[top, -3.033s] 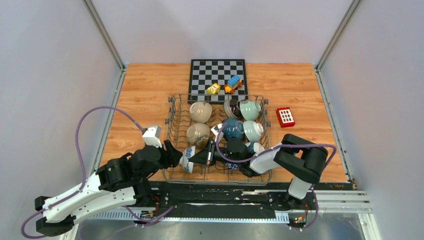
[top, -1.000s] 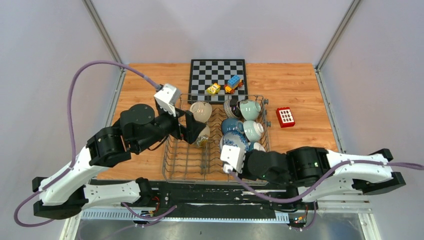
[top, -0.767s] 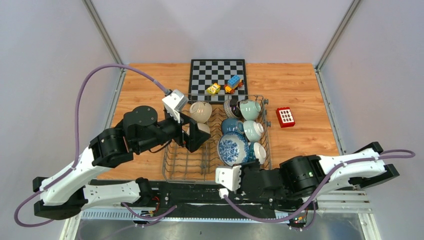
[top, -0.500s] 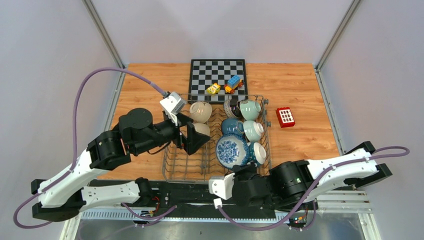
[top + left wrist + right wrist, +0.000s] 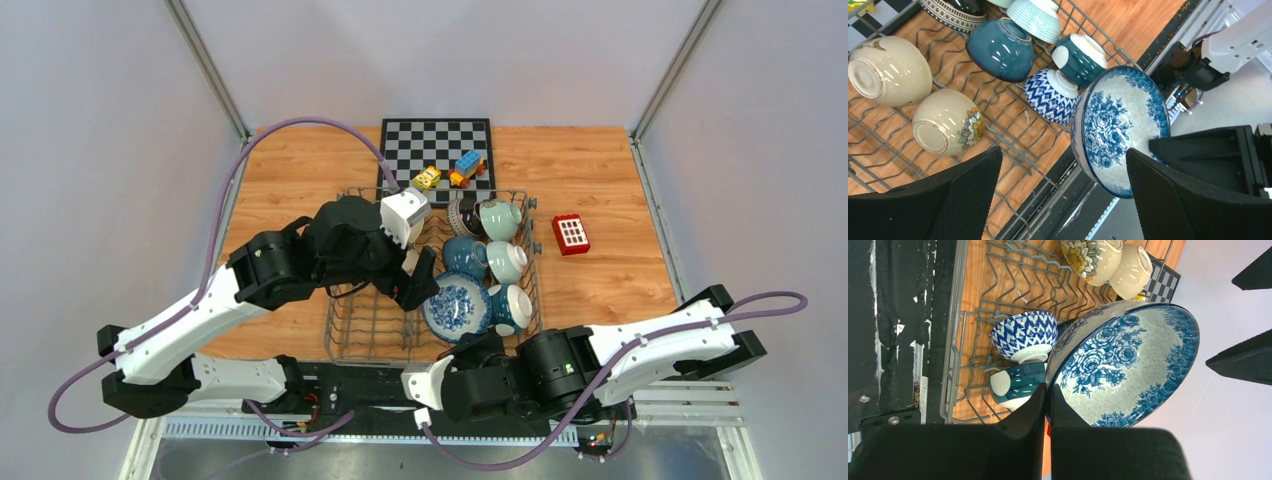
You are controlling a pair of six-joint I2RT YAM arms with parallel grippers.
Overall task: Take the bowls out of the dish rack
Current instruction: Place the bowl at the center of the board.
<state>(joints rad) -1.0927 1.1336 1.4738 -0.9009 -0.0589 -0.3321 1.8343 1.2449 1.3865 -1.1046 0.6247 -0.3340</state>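
The dish rack [image 5: 350,310] sits at the table's near middle. Above its near right corner the right gripper [image 5: 1048,396] is clamped on the rim of the large blue floral bowl [image 5: 457,308], which tilts on edge just right of the left gripper [image 5: 1063,160], whose fingers are spread wide and touch nothing. I count 1 rack and 9 bowls: this 1 lifted clear and 8 small bowls [image 5: 1000,47] in the rack, with 2 cream ones on the left, nearer the left arm, and 6 on the right.
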